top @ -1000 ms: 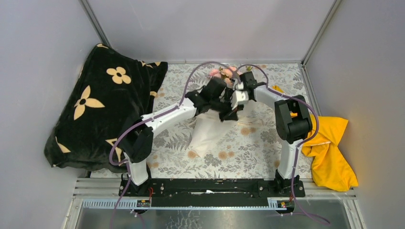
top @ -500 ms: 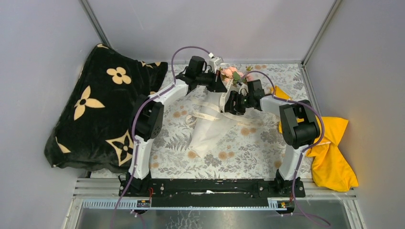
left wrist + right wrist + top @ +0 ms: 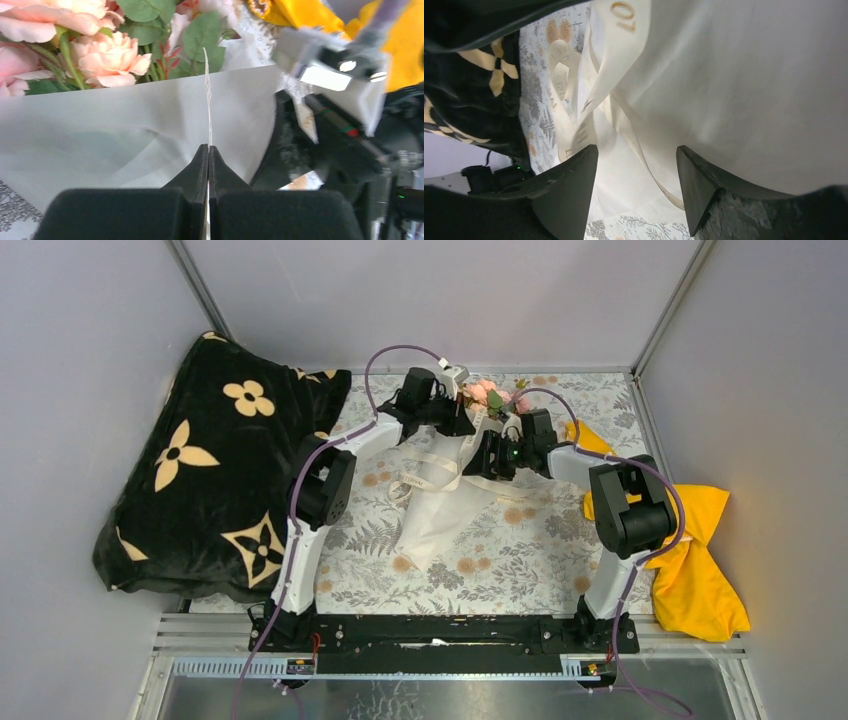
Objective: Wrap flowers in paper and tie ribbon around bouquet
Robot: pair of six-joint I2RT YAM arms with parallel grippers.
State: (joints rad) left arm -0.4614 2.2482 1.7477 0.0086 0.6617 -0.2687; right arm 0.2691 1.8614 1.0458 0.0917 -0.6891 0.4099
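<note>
The bouquet [image 3: 447, 490] lay on the counter [image 3: 520, 560] towards its far side. The flowers [image 3: 485, 394] pointed away from the arms and the narrow end of the paper [image 3: 432, 525] pointed back at them. In the left wrist view the pink heads and leaves stood just above the paper's upper edge, so the wrapping looked done and the tying was the step in hand.

The ribbon [image 3: 428, 476] crossed the cone below the flowers, with a loose loop trailing onto the counter on the left. The left fingers [image 3: 208, 156] were pressed together on one strand, which rose from them edge-on and taut, probably to keep that end out of the way. The right fingers [image 3: 488, 456] hung spread apart close over the paper. A broad band and a thinner strand of ribbon ran between them, but nothing was pinched, as if lined up to take a length.

A black blanket [image 3: 200, 470] lay at the left edge, and a yellow cloth [image 3: 692, 560] at the right.
</note>
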